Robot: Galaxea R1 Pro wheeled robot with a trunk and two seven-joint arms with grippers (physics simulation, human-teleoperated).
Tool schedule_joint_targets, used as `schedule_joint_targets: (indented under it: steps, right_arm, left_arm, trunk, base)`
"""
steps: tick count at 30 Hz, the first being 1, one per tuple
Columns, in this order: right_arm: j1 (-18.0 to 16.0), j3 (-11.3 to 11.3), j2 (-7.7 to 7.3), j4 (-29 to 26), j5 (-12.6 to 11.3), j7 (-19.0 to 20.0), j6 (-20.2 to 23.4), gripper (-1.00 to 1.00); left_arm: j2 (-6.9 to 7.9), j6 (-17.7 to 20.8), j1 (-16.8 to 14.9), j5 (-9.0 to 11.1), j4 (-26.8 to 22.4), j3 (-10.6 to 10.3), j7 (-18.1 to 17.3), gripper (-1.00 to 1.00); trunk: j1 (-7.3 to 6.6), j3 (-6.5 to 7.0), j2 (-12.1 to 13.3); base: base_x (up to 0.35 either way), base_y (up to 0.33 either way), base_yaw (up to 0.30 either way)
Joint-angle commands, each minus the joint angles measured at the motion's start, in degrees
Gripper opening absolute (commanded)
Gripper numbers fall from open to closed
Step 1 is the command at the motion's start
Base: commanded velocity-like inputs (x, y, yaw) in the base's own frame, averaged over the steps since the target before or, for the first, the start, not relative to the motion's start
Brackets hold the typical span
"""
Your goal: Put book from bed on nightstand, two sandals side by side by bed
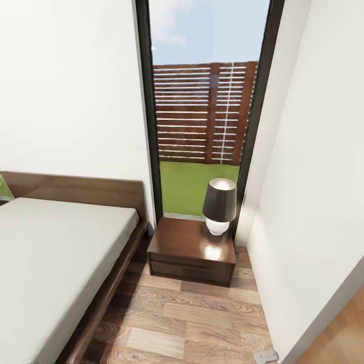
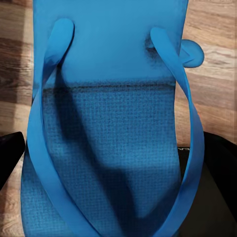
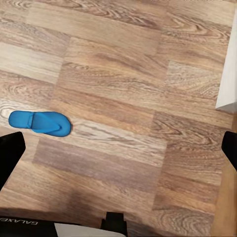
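Sandals number two, both bright blue, both in view of the left wrist camera, one in view of the right. One sandal [image 2: 111,128] lies between the two dark fingertips of the left gripper [image 2: 116,163], its sole spanning the whole gap from the finger [image 2: 11,155] on one side to the finger on the other, its two thin straps running forward from the finger end; the fingers sit wide apart and appear to have it clamped by its edges, wood floor [image 2: 217,94] showing past it. The second sandal [image 3: 40,122] lies flat on the plank floor, ahead of and near one finger [image 3: 9,158] of the right gripper [image 3: 118,153], whose two fingers stand spread wide with nothing between them but floor.

From the head camera, one bed [image 1: 55,253] with a pale grey mattress, one dark nightstand [image 1: 191,253] just beside it, and one lamp [image 1: 219,206] standing on the nightstand before a tall window [image 1: 202,111].
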Motion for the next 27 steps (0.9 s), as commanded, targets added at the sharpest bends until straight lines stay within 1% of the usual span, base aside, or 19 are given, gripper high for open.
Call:
schedule_joint_targets:
  steps: [1,14,20,27]
  right_arm:
    - [-0.03,0.27,-0.06,-0.01,0.14,0.00,-0.02,1.00]
    - [-0.03,0.27,-0.06,0.00,0.14,0.00,-0.02,1.00]
    - [-0.03,0.27,-0.04,0.00,0.14,0.00,-0.02,1.00]
    - [-0.03,0.27,-0.03,0.00,0.14,0.00,-0.02,1.00]
  left_arm:
    - [-0.01,-0.19,-0.05,0.37,0.07,-0.24,0.14,-1.00]
    - [-0.01,-0.20,-0.05,0.37,0.04,-0.23,0.12,-1.00]
    - [-0.01,-0.25,-0.05,0.37,0.04,-0.27,0.15,-1.00]
    - [-0.01,-0.24,-0.05,0.37,0.06,-0.29,0.16,-1.00]
  trunk:
    - [0.01,-0.08,-0.06]
    - [0.01,-0.08,-0.06]
    - [0.01,-0.08,-0.06]
    - [0.01,-0.08,-0.06]
  base:
    - [0.001,-0.145,0.149]
    - [0.000,-0.034,0.249]
    - [0.000,-0.001,0.122]
    - [0.000,-0.040,0.245]
